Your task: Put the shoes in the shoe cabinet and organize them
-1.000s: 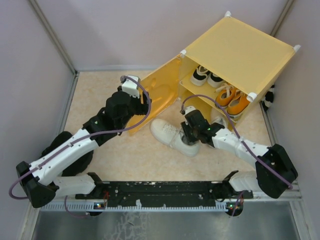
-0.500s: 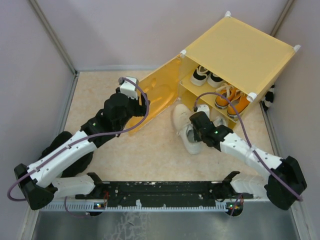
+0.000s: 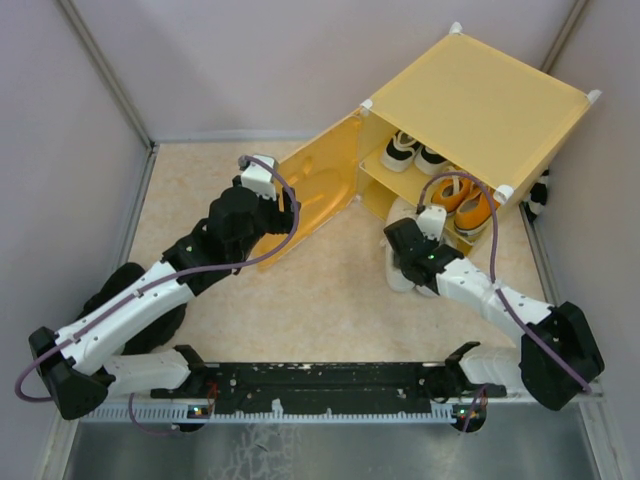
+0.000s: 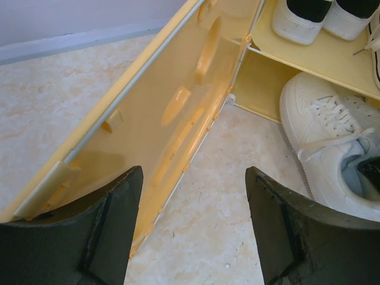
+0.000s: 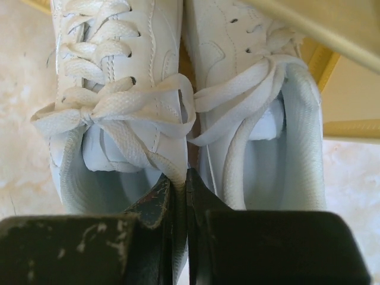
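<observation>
Off-white shoe (image 5: 113, 89) slid beside its mate (image 5: 249, 71), pinched by right jaws; left jaws spread near door (image 4: 172, 101).

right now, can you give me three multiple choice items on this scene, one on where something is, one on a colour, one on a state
1. Where are the orange shoes?
A) inside the shoe cabinet, next to the black-and-white pair
B) on top of it
C) outside it, on the floor

2. What colour is the shoe that the right gripper grips?
A) orange
B) black
C) off-white

3. How is the cabinet door?
A) shut
B) swung open
C) taken off and lying flat

Answers:
1 A: the top view shows both pairs side by side in the cabinet's opening.
2 C: the right wrist view shows it shut on the collar of an off-white shoe.
3 B: the door stands out from the front, with the inside on show.
</observation>
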Motion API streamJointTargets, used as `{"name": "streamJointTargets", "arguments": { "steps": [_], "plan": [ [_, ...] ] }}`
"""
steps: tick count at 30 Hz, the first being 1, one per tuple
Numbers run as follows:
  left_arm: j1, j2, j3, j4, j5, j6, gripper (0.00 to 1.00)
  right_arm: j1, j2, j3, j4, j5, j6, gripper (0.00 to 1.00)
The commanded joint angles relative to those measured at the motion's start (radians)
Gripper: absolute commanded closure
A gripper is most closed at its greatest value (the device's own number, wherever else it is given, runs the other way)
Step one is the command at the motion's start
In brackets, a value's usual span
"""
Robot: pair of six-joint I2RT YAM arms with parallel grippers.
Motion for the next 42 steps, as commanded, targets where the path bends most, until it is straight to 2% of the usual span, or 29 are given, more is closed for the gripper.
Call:
{"name": "streamJointTargets", "arguments": {
  "steps": [1,3,4,5,6,12,18,24,31,38,41,42],
  "plan": [
    [0.002,-0.018,-0.004,-0.006,-0.006,0.01,0.24,-0.026,-0.025,0.021,0.204,0.155,0.1,0.95],
    [0.003,-0.018,-0.007,-0.005,-0.007,0.01,0.24,-0.026,-0.011,0.037,0.19,0.159,0.106,0.61],
    [0.002,-0.018,-0.007,-0.005,-0.005,0.01,0.24,-0.026,-0.003,0.046,0.177,0.155,0.108,0.48],
    [0.002,-0.016,-0.006,-0.005,-0.001,0.01,0.24,-0.026,0.002,0.052,0.165,0.149,0.109,0.4],
    [0.002,-0.014,-0.004,-0.005,0.001,0.01,0.24,-0.026,0.003,0.055,0.156,0.142,0.108,0.37],
    [0.002,-0.006,-0.002,-0.007,0.008,0.01,0.24,-0.009,-0.094,0.028,0.205,0.031,0.006,0.34],
    [0.002,-0.005,0.001,-0.005,0.015,0.007,0.24,0.053,-0.122,0.137,-0.04,0.035,-0.07,0.34],
    [0.002,-0.004,-0.004,0.0,0.034,-0.001,0.24,0.018,-0.103,0.138,-0.166,0.09,-0.06,0.26],
    [0.002,-0.013,-0.004,-0.006,0.013,0.011,0.24,-0.071,-0.082,0.085,-0.089,-0.017,-0.107,0.25],
    [0.002,-0.008,-0.012,-0.008,0.007,0.011,0.24,-0.08,0.0,0.014,0.025,-0.104,-0.11,0.25],
    [0.002,-0.008,-0.013,-0.01,0.006,0.012,0.24,-0.081,0.025,-0.014,0.061,-0.096,-0.101,0.25],
    [0.002,-0.007,-0.013,-0.011,0.007,0.013,0.24,-0.081,0.032,-0.019,0.065,-0.082,-0.101,0.28]
  ]
}}
